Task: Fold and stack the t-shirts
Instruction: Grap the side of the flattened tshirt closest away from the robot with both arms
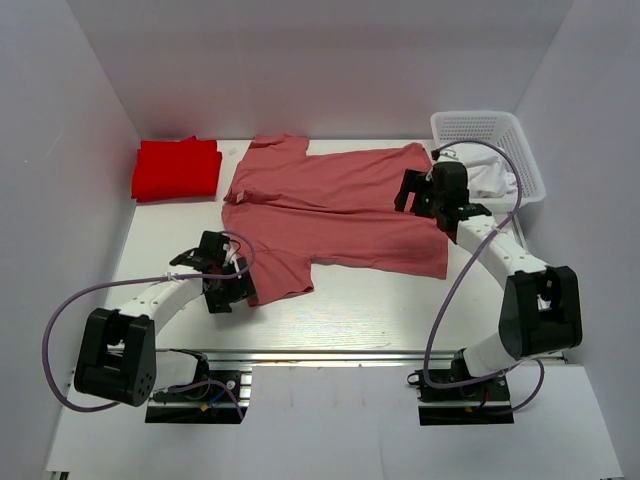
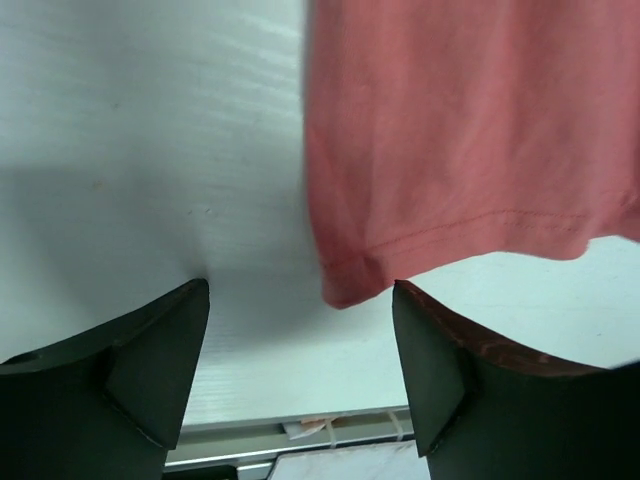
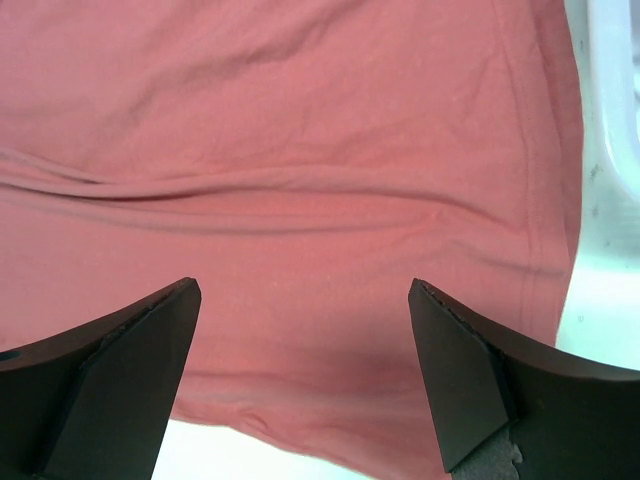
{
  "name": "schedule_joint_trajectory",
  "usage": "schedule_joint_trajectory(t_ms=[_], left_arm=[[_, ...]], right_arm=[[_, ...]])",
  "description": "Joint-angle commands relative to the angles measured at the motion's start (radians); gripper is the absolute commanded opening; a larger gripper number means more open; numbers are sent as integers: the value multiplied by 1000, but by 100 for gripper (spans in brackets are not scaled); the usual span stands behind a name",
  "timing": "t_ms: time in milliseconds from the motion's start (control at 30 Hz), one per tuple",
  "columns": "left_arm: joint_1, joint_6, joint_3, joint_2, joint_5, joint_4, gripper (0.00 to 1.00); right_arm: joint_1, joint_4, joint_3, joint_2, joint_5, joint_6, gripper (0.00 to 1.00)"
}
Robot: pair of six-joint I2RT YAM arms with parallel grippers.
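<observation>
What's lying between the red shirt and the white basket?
The pink t-shirt, spread out flat, fills most of the stretch from the red t-shirt to the basket, seen in the top view.

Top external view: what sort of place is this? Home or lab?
Likely a lab test cell: bare white walls box in the white table, the left arm and right arm are bolted at its near edge, and a pink t-shirt lies spread as a prop.

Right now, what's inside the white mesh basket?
The basket holds a crumpled white item, likely cloth; its far half shows only mesh. The right arm and its cable cover the near-left corner.
</observation>
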State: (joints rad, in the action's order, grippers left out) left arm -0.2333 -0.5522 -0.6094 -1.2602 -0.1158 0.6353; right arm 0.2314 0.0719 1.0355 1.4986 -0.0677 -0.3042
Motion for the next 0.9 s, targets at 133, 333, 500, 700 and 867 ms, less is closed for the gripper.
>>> schedule_joint_trajectory(t_ms=[133,333,500,700,867], left_arm=[[-4,-2,43,-30,-31,-143,67],[-4,46,33,-77,-102,-177,30],[-4,55,42,-56,-165,-188,0],[-4,55,33,42,-163,-129,0],[-4,55,24,87,-163,-65,0]], right_arm=[[-1,-6,-92,-113,-66,-50,90],[-3,61,-166,-213,-193,-110,90],[-6,235,-190,-279,-291,-182,90],[-10,463,-224,-278,-395,-280,90],[-32,466,-273,-245,-370,-306,90]])
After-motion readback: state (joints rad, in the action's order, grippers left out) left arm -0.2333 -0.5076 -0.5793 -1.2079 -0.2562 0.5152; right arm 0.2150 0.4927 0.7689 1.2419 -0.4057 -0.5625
